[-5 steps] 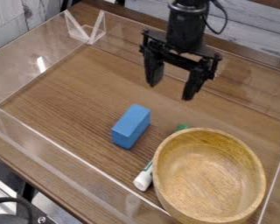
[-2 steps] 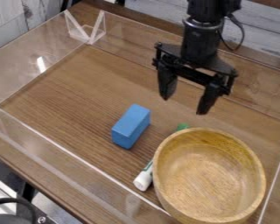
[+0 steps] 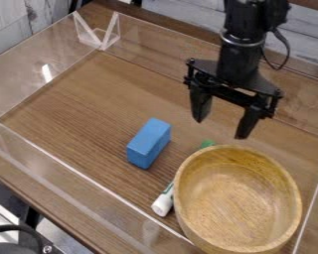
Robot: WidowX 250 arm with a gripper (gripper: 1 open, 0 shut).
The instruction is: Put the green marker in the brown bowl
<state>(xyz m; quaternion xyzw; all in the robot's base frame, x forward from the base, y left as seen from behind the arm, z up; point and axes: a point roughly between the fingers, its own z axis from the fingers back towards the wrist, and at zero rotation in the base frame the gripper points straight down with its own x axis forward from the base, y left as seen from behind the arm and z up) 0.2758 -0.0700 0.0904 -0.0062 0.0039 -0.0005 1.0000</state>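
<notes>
Wood-grain table, walled in clear plastic. One brown bowl at the near right corner. One green marker, mostly hidden, tucked against the bowl's left rim beside the near edge, white tip showing. One blue block mid-table, just left of the bowl. One gripper, fingers spread wide, pinching nothing, above the table behind the bowl. Left half and far-left corner lie bare.

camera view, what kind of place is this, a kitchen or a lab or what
Most likely a robot test bench, not a kitchen: clear plastic walls fence in a wood-grain tabletop, and only a few props sit there, a blue block and a brown bowl, under the arm's open tool.
</notes>
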